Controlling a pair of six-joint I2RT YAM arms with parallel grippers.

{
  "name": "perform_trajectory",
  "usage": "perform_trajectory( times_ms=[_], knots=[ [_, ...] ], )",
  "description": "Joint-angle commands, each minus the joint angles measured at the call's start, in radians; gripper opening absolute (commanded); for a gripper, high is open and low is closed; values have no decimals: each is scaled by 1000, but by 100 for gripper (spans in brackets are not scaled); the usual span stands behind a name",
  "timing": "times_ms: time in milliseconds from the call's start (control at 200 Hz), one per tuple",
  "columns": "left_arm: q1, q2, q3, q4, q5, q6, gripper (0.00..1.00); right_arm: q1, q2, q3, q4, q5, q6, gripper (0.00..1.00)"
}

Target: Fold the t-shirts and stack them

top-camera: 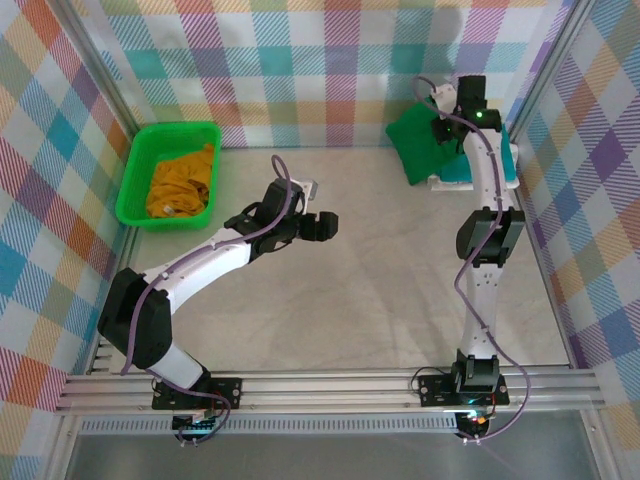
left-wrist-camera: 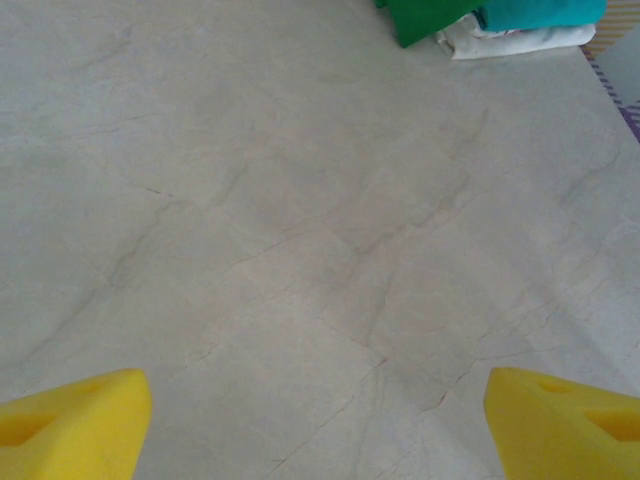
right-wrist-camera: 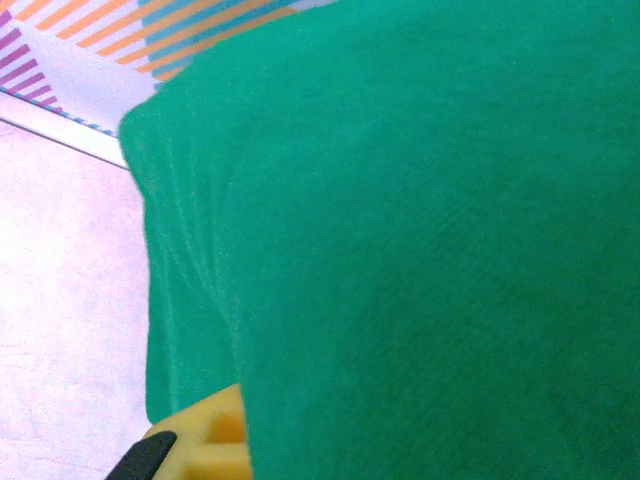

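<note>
The right pincer (top-camera: pixel 443 130) is closed, and a fold of the dark green t-shirt (top-camera: pixel 412 142) seems to be pinched in it. In its wrist view one yellow finger (right-wrist-camera: pixel 210 440) lies under the cloth, which is very close to the lens. This shirt is at the far right corner of the counter (top-camera: pixel 380 290), just beside the teal t-shirt (top-camera: pixel 458 172), which lies on the white t-shirt (top-camera: pixel 440 184).

I judge that the step in hand is stacking: the green shirt must be carried over the pile, lowered flat and then released.

The left pincer (left-wrist-camera: pixel 320 430) stands wide open, holding nothing, above the bare middle of the counter. The mustard yellow t-shirt (top-camera: pixel 182 180) lies crumpled in the green basket (top-camera: pixel 135 160), well apart from the pile. It is probably the next one to fold.
</note>
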Motion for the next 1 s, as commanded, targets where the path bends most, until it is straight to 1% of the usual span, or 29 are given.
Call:
perform_trajectory(
  times_ms=[0, 185, 425, 445, 530, 605, 635, 645, 695, 710, 730, 755, 770, 785, 845, 875, 935, 970, 980, 995],
  knots=[
    [-10, 13, 29, -17, -18, 14, 87, -35, 0, 63, 66, -58, -32, 0],
    [-10, 27, 46, -25, -12, 10, 87, -76, 35, 80, 91, -25, -33, 0],
    [-10, 40, 76, -58, -17, 25, 87, -133, 75, 54, 150, 40, -27, 0],
    [-10, 42, 82, -92, -18, 27, 87, -134, 79, 45, 165, 47, -34, 0],
    [-10, 49, 99, -117, -23, 30, 87, -140, 105, 5, 250, 125, -70, 0],
    [-10, 46, 108, -132, -34, 33, 87, -150, 148, 24, 288, 165, -91, 0],
    [-10, 42, 113, -140, -43, 34, 87, -154, 167, 38, 297, 177, -92, 13],
    [-10, 41, 113, -143, -47, 34, 87, -155, 174, 42, 300, 182, -92, 16],
    [-10, 31, 118, -154, -57, 40, 88, -164, 195, 58, 314, 206, -96, 19],
    [-10, 27, 120, -158, -61, 42, 88, -166, 199, 60, 319, 214, -98, 21],
    [-9, 21, 120, -162, -68, 45, 88, -168, 203, 63, 325, 226, -99, 28],
    [-10, 14, 122, -167, -83, 45, 88, -170, 204, 62, 335, 241, -98, 45],
    [-10, 9, 123, -170, -93, 45, 88, -171, 206, 62, 341, 249, -97, 52],
    [-10, 3, 123, -171, -104, 45, 88, -175, 206, 62, 345, 258, -97, 54],
    [-10, -21, 113, -171, -154, 45, 88, -184, 199, 61, 356, 281, -87, 59],
    [-10, -34, 109, -170, -176, 44, 89, -188, 194, 61, 357, 293, -78, 70],
    [-9, -59, 97, -167, -233, 38, 93, -192, 180, 61, 370, 346, -69, 86],
    [-10, -75, 87, -161, -270, 29, 95, -192, 168, 58, 378, 381, -67, 98],
    [-10, -80, 84, -159, -280, 27, 95, -193, 163, 59, 380, 389, -65, 100],
    [-10, -87, 79, -156, -293, 22, 97, -194, 158, 59, 382, 400, -64, 100]
  ],
)
